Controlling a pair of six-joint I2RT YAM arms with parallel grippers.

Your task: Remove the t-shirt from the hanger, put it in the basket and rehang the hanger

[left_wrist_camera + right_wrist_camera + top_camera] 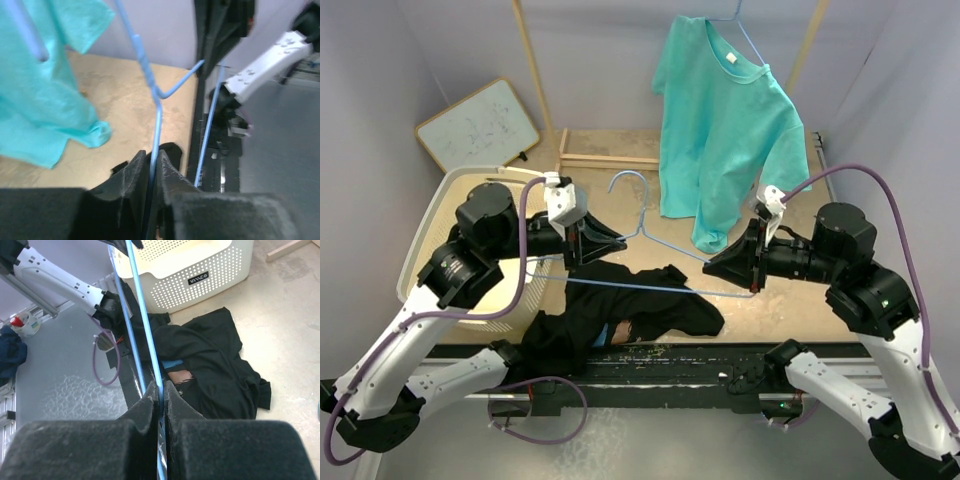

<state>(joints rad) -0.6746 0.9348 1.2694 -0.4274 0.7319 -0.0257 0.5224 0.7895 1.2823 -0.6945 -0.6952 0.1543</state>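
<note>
My left gripper [612, 241] is clamped on the hanger [675, 250] on its left shoulder near the hook and my right gripper [716, 268] at 3 o'clock, with the bar running between them. The shirt [620, 315] lies crumpled on the table [595, 195] beneath, toward 6 and nearer my left.

White basket [210, 265], perhaps a whiteboard [478, 125]

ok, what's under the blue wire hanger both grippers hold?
A crumpled black t-shirt lies on the tan table beneath the blue wire hanger. Whatever lies under the shirt is covered.
</note>
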